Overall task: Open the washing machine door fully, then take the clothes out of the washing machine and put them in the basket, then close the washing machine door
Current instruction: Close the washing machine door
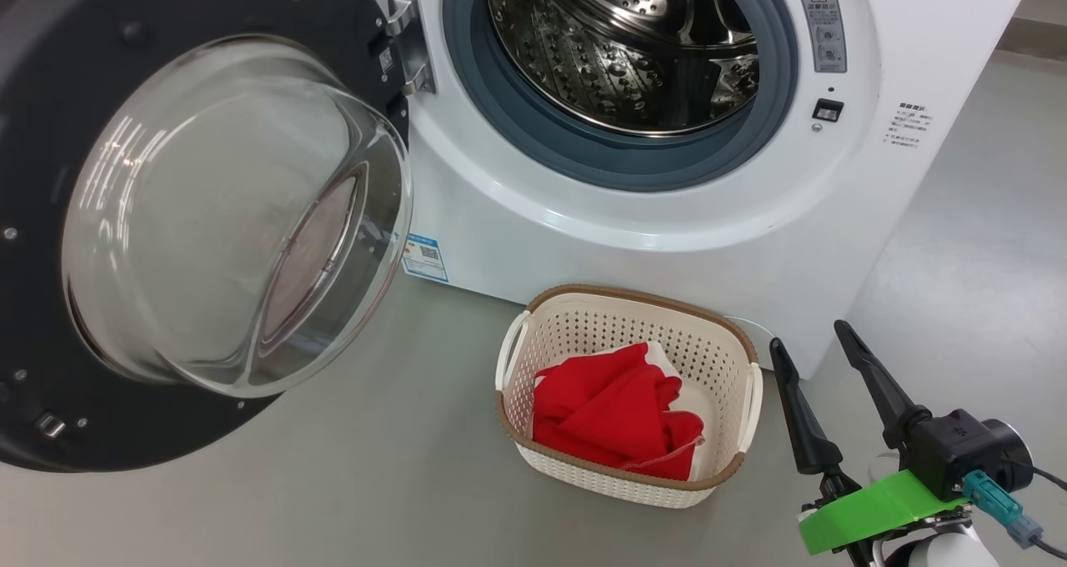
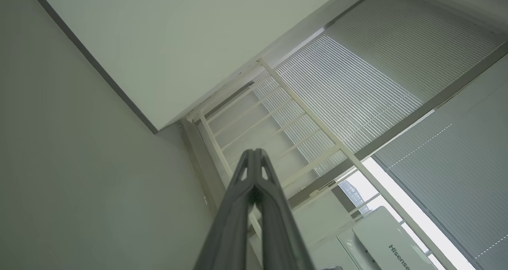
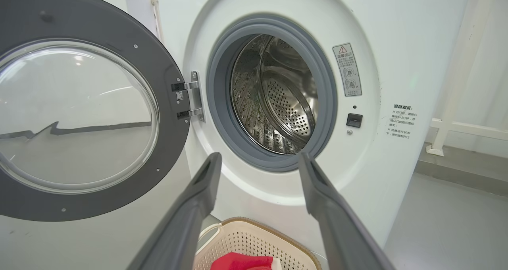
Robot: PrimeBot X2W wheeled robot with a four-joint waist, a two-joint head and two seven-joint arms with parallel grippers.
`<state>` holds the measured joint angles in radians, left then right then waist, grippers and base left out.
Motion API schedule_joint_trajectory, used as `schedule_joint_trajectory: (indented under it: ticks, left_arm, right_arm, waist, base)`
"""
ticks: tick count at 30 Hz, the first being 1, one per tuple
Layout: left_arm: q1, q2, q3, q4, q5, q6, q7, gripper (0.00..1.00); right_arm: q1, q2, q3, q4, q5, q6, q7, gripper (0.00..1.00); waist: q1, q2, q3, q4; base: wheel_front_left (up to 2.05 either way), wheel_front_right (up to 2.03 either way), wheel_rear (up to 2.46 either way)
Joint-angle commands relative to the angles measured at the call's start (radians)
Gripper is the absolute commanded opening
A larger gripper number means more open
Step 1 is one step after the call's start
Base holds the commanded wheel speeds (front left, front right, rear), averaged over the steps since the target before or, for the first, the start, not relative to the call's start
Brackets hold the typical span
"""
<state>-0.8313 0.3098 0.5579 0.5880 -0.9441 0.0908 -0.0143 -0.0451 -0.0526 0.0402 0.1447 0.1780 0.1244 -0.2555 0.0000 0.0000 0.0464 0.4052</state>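
The washing machine (image 1: pixel 633 225) (image 3: pixel 401 63) stands with its door (image 1: pixel 192 208) (image 3: pixel 79 115) swung wide to the left. Its steel drum (image 1: pixel 625 42) (image 3: pixel 278 99) looks bare inside. The red clothes (image 1: pixel 613 417) (image 3: pixel 242 262) lie in the cream basket (image 1: pixel 725 358) (image 3: pixel 254 238) on the floor in front of the machine. My right gripper (image 1: pixel 807 333) (image 3: pixel 260 157) is open, empty, just right of the basket and pointing at the machine. My left gripper (image 2: pixel 254 151) is shut on nothing and points up at a wall and window.
Grey floor (image 1: pixel 375 467) spreads around the basket. The open door overhangs the floor at the left. A white railing (image 3: pixel 456 95) stands to the right of the machine. A white appliance (image 2: pixel 389 242) shows below the window blinds in the left wrist view.
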Motion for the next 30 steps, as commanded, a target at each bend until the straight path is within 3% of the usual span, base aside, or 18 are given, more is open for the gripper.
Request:
schedule_joint_trajectory:
  ticks: [1,5,10,16,30]
  left_arm:
    - [-0.030,0.072,0.009,0.013,-0.018,0.004,0.057,0.00]
    - [-0.039,0.127,-0.020,0.092,-0.032,-0.006,0.184,0.00]
    - [-0.032,0.172,-0.061,0.139,-0.039,-0.055,0.306,0.00]
    - [-0.021,0.185,-0.087,0.172,-0.052,-0.080,0.396,0.00]
    - [0.026,0.162,-0.093,0.202,-0.103,-0.134,0.491,0.00]
  right_arm:
    - [-0.030,-0.005,0.020,-0.023,0.004,0.006,-0.006,1.00]
    - [-0.032,-0.006,0.021,-0.022,0.006,0.006,-0.006,1.00]
    - [-0.032,-0.005,0.022,-0.022,0.007,0.006,-0.006,1.00]
    - [-0.032,-0.004,0.025,-0.020,0.010,0.006,-0.006,1.00]
    - [-0.045,-0.003,0.044,-0.020,0.011,0.006,-0.006,1.00]
  waist:
    - [0.0000,0.0000,0.001,-0.002]
    - [0.0000,0.0000,0.004,-0.004]
    - [0.0000,0.0000,0.007,-0.004]
    - [0.0000,0.0000,0.006,-0.004]
    - [0.0000,0.0000,0.031,-0.030]
  base:
    - [0.00,0.00,0.00]
    - [0.00,0.00,0.00]
    - [0.00,0.00,0.00]
    - [0.00,0.00,0.00]
    - [0.00,0.00,0.00]
